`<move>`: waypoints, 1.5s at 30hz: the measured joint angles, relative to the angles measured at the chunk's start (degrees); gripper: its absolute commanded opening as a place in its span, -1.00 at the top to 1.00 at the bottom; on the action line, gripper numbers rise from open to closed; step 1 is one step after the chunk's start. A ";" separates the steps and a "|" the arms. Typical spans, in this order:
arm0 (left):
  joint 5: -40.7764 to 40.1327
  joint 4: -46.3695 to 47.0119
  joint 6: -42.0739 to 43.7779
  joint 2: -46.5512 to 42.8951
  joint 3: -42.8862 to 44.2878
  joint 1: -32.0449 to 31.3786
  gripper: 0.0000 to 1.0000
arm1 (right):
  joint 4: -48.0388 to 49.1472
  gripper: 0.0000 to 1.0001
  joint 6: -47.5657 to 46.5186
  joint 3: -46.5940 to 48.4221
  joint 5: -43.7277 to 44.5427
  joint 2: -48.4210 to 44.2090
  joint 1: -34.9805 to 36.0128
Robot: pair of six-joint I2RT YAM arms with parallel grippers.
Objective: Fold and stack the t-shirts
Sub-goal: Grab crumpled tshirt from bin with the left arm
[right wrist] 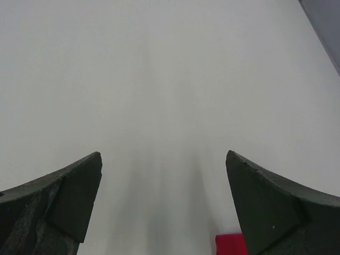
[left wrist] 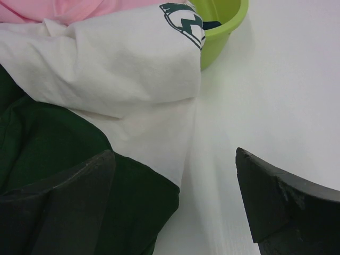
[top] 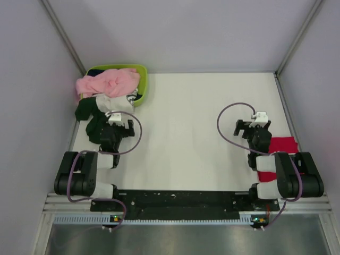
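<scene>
Both grippers are spread wide, empty. White cloth t-shirt with dark green sleeves (left wrist: 122, 79) lies just ahead of left gripper (left wrist: 175, 207); plain red t-shirt (top: 281, 144) behind right gripper (right wrist: 164, 202). Step, likely: pickup. Next: descend, pinch cloth edge.

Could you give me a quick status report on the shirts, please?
Left gripper open beside white shirt, crumpled, spilling from basket. Right gripper open over table. Red shirt at right edge. Pink cloth heaped in basket.

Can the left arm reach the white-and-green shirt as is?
Probably yes: the left tool is open right at the white-and-green shirt, which spills from the basket; nothing sits between.
</scene>
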 measured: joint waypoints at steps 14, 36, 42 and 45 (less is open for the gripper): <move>-0.24 -10.34 0.79 -1.90 5.90 0.00 -0.98 | -12.87 -0.97 1.49 1.97 0.81 -17.33 0.00; 1.44 -91.25 33.31 16.31 51.30 1.03 -0.96 | -47.30 -0.93 12.81 27.74 -19.54 -19.87 3.76; -0.46 -88.30 34.32 21.90 51.67 1.01 0.46 | -49.48 -0.92 12.98 27.78 -18.69 -19.63 5.40; -1.97 -86.71 34.97 22.27 51.80 1.01 1.00 | -51.43 -0.91 12.83 28.39 -17.92 -19.63 6.14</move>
